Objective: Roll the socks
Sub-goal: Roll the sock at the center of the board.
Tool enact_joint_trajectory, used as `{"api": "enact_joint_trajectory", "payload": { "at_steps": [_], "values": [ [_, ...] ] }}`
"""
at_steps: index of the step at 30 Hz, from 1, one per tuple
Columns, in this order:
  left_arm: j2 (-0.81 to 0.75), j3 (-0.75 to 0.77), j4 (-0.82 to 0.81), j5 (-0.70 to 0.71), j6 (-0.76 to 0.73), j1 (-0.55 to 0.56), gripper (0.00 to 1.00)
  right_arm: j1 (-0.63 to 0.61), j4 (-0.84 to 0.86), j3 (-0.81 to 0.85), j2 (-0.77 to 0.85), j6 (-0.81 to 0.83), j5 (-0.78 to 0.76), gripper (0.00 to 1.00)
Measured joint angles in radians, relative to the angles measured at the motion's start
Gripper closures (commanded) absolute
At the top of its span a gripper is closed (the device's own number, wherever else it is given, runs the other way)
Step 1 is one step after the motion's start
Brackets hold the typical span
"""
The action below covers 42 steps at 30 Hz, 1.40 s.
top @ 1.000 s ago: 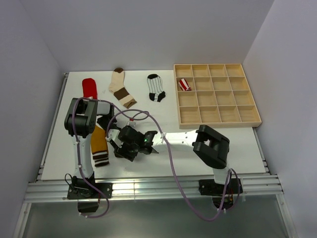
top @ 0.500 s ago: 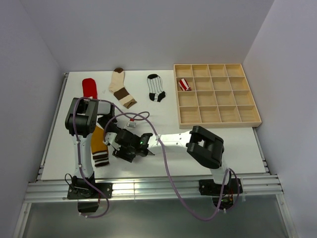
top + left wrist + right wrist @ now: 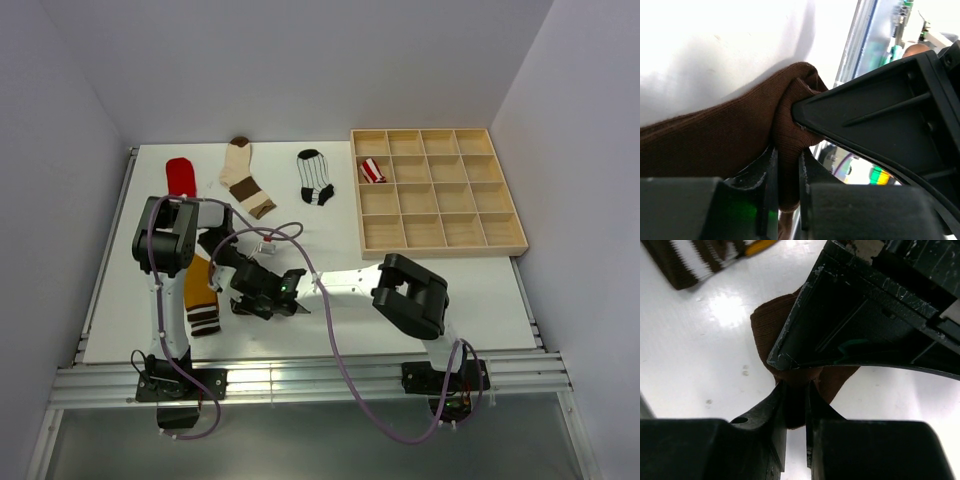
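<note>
Near the front edge of the table (image 3: 490, 300), left gripper (image 3: 787, 172) and right gripper (image 3: 796, 400) each pinch a fold of the dark brown sock (image 3: 715, 145), jaws narrow. Fabric appears light, limp and stretchy; hold doubled edges, not single layers.

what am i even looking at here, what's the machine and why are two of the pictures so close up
Those are two robot arms, the left arm and the right arm, bolted to the near edge of a white table. The wide picture comes from a fixed camera above and behind them; each close-up comes from a camera on one wrist. On the table lie a red sock, a cream-and-brown sock, a white sock with black stripes and a mustard sock with a striped cuff. A wooden tray of square compartments holds a bunched red-and-white striped sock. Between the arms, the left gripper and the right gripper each pinch the same dark brown sock.
</note>
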<state>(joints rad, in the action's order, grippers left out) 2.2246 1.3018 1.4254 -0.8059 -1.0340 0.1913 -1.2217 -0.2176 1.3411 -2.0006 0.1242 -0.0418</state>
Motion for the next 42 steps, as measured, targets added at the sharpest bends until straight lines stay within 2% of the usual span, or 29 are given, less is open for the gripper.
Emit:
{"api": "enact_joint_trajectory", "payload": {
  "at_steps": [1,4,16,27,42],
  "values": [
    [0.000,0.012,-0.001,0.001,0.001,0.000,0.76,0.001,0.004,-0.001,0.000,0.000,-0.007,0.99],
    [0.000,0.050,-0.003,0.005,0.010,-0.004,0.71,0.009,0.025,-0.008,0.000,0.000,-0.032,1.00],
    [-0.002,0.149,-0.012,0.010,0.063,-0.062,0.62,0.017,0.050,-0.014,-0.005,-0.003,-0.059,1.00],
    [-0.002,0.303,-0.080,0.023,0.153,-0.140,0.66,0.010,0.047,-0.013,-0.007,-0.005,-0.049,1.00],
    [-0.002,0.267,-0.180,0.134,0.376,-0.121,0.74,0.007,0.033,-0.005,-0.008,-0.014,-0.056,1.00]
  ]
}}
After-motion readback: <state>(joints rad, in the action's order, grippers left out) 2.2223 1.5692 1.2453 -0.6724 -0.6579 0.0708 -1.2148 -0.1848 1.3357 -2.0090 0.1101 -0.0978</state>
